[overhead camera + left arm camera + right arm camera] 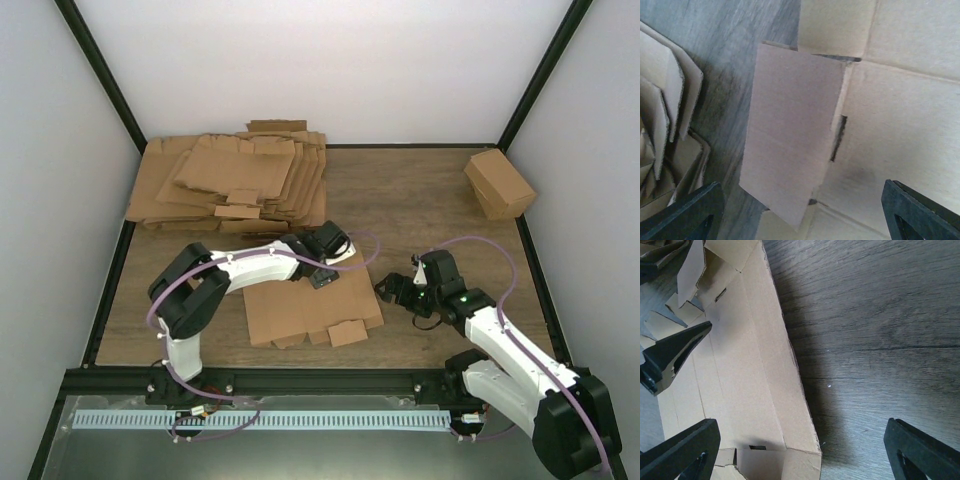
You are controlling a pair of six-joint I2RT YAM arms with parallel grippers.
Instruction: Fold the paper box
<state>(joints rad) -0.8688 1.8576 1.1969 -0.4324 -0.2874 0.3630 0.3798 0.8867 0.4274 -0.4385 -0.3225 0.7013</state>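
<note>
Mid-desk (420, 200), close to the arm bases: the paper box (300, 305) lies as an opened die-cut sheet, mostly flat, with small tabs along its near edge. It forms no container yet and holds nothing.

Left gripper (322, 276) hangs over the sheet's far edge with its jaws spread wide and grasping nothing. In the left wrist view one flap (790, 135) stands tilted up off the panel between the fingers, touched by neither.

Right gripper (398, 285) sits just beside the sheet's right edge, also released. In its own view that edge strip looks raised a little along its crease.

Handling, as a judgement: thin corrugated board that is light and stiff across the panels and hinges readily at the scored creases. It probably slides on the smooth wood if pushed from one side only. Edges and slots could crush or tear under a hard pinch. Best hold: a flap's free edge, away from the slots, with the other arm bracing the panel.

Far right corner: a closed brown carton (498, 183), contents hidden. Far left: a pile of flat sheets (230, 185).
</note>
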